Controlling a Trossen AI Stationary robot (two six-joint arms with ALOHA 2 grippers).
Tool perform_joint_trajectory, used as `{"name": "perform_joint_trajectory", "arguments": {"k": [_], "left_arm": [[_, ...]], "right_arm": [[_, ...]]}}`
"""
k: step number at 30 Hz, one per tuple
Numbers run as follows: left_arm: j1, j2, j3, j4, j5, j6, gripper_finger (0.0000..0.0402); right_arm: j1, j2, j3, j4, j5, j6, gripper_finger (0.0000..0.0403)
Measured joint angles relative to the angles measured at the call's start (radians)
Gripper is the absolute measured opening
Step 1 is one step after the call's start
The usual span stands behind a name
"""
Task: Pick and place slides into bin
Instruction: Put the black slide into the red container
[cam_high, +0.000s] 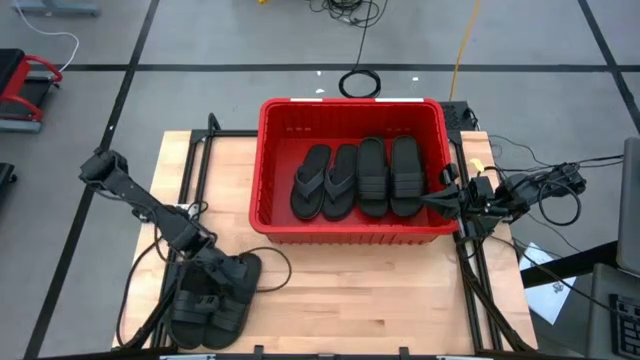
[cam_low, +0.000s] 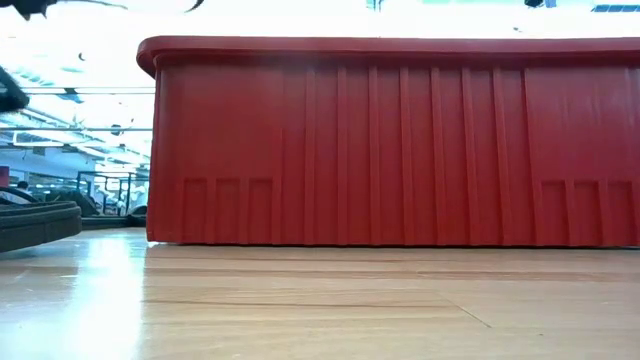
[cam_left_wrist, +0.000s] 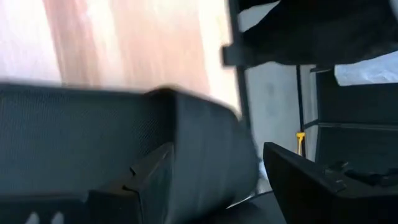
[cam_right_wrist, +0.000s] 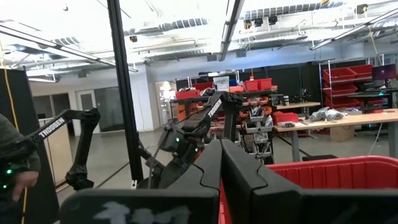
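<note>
Four slides (cam_high: 358, 178) lying side by side, soles down, in the red bin (cam_high: 270, 135) — two thong flip-flops on one side, two wide-strap ones on the other, packed abreast, probably to leave room for more; remaining two slides (cam_high: 212, 296) side by side at the near-left corner of the table (cam_high: 350, 290); bin standing at the far middle of the table, well apart from that pair; left gripper (cam_high: 203, 262) over the pair, fingers (cam_left_wrist: 323, 186) spread wide in the left wrist view with a black strap-like sandal part (cam_left_wrist: 118, 149) just beside one of them — apart, not clamped, nothing lifted; contact with the rubber possible but not certain; looks like lining up for a grasp on a sandal; right gripper (cam_high: 432, 198) parked at the bin's right rim, fingers pressed together in its own wrist view, holding nothing, waiting clear of the left arm's likely path.
</note>
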Motion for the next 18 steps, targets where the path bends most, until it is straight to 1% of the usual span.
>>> {"name": "perform_joint_trajectory", "arguments": {"k": [7,10,15,18], "left_arm": [[0.032,0.029,-0.111,0.158,0.038,-0.086,0.0229],[0.029,0.028,-0.147,0.177,0.047,-0.104,0.0222],[0.017,0.029,-0.209,0.268,0.088,-0.143,0.022],[0.018,0.029,-0.223,0.297,0.095,-0.144,0.0218]], "right_arm": [[0.0,0.0,0.0,-0.005,0.0,0.012,0.0],[0.0,0.0,0.0,-0.006,-0.001,0.023,0.0],[0.0,0.0,0.0,-0.007,0.0,0.027,0.0],[0.0,0.0,0.0,-0.011,0.0,0.027,0.0]]}}
